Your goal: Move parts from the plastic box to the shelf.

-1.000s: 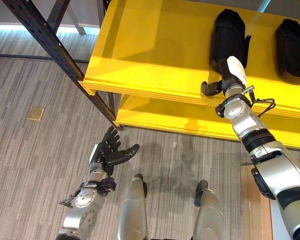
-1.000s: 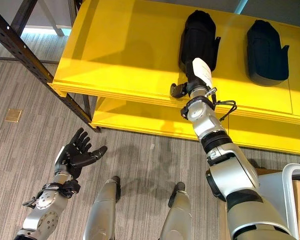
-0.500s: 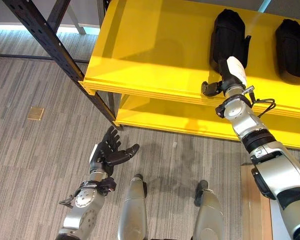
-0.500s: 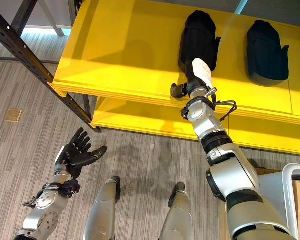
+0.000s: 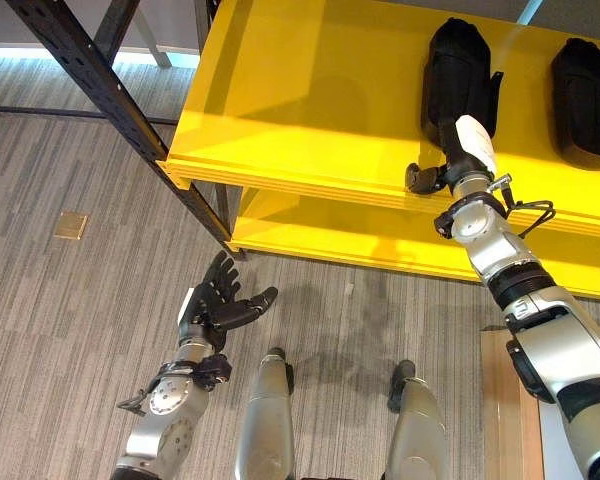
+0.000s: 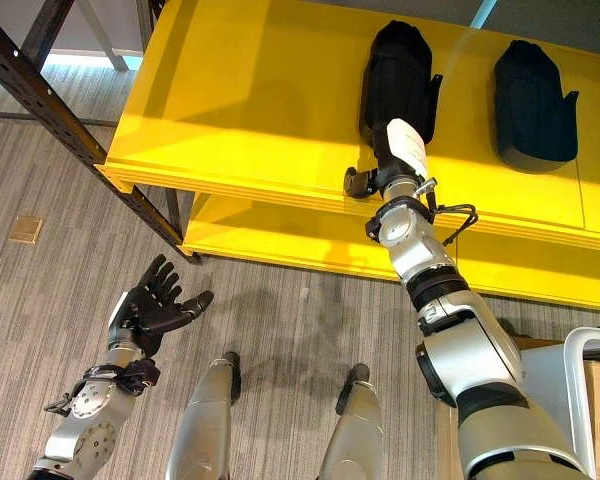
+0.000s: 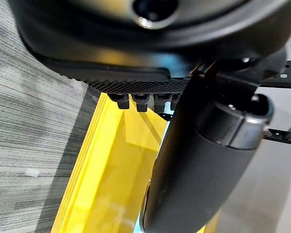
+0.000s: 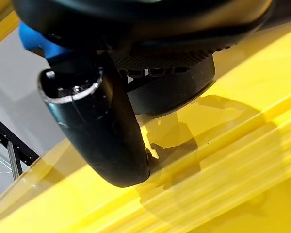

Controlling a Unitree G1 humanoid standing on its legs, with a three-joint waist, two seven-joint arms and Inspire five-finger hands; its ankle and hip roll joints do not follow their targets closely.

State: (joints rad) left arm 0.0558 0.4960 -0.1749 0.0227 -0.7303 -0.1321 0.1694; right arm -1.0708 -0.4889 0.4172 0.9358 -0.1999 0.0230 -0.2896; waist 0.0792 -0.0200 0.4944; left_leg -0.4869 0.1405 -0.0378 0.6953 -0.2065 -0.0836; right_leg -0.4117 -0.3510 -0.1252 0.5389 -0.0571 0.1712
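Two black parts lie on the yellow shelf (image 5: 300, 110): one (image 5: 458, 60) near the middle, the other (image 5: 585, 85) at the right end. My right hand (image 5: 462, 145) reaches up over the shelf's front lip to the near end of the middle part. Its fingers lie straight against that part (image 8: 177, 92), and its thumb (image 8: 97, 131) stands free over the yellow board. My left hand (image 5: 212, 305) hangs low over the carpet, open and holding nothing, with the thumb (image 7: 199, 160) spread.
A lower yellow shelf (image 5: 330, 235) sits under the top one. A black perforated post (image 5: 110, 100) slants down to the shelf's left corner. A brass floor plate (image 5: 72, 227) lies at the left. A wooden board (image 5: 500, 410) and a grey-rimmed box (image 6: 580, 350) stand at the lower right.
My right hand has shifted slightly to the right along the shelf's front, still at the middle part's near end. The left hand has stayed where it was.
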